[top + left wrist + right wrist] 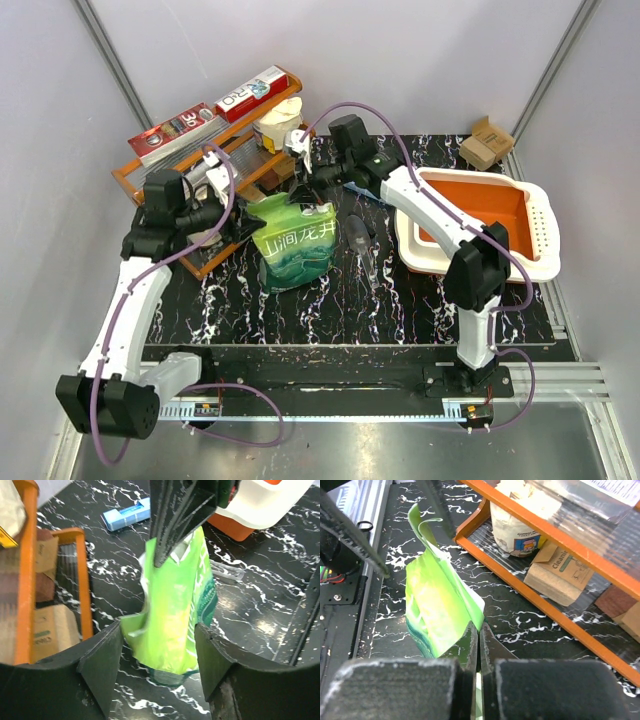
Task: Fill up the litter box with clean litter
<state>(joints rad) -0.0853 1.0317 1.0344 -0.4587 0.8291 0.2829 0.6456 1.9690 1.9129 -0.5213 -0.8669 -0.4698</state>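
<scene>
The green pouch (293, 245) is standing upright on the black marbled table (300, 320), just beside the orange wire rack (545, 530). Red-and-white cartons (215, 112) are lying on the rack top. A small cardboard box (486, 143) is sitting at the far right corner.

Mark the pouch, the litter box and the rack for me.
pouch (295, 245): top view, middle of its green front.
litter box (541, 228): top view, white right rim.
rack (535, 520): right wrist view, upper orange rail.

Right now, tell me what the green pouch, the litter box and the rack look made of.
The green pouch: thin plastic film, glossy; it creases and glares. The litter box: smooth moulded plastic, white rim, orange inside. The rack: orange-coated bars, probably metal, unsure.
</scene>
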